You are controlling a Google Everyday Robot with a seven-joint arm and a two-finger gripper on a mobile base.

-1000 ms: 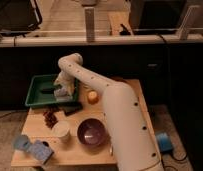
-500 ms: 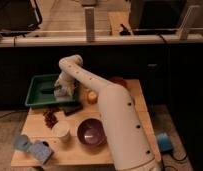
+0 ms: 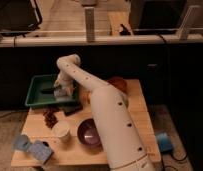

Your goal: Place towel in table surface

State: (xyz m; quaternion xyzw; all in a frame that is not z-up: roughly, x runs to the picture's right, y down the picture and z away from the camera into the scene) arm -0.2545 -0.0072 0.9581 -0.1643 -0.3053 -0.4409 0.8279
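My gripper hangs down inside the green bin at the table's back left, at the end of the white arm that reaches up from the bottom of the view. A pale patch right at the gripper may be the towel; I cannot tell whether the two touch. The table surface is a light wooden top that runs from the bin to the right and toward me.
On the table stand a purple bowl, a white cup, a dark reddish clump, blue objects at the front left, a small orange thing and a reddish-brown bowl behind the arm. A blue item lies right of the table.
The arm's thick forearm still fills about as much of the view and hides about as much of the table's middle. The gripper has stayed over the same spot in the green bin.
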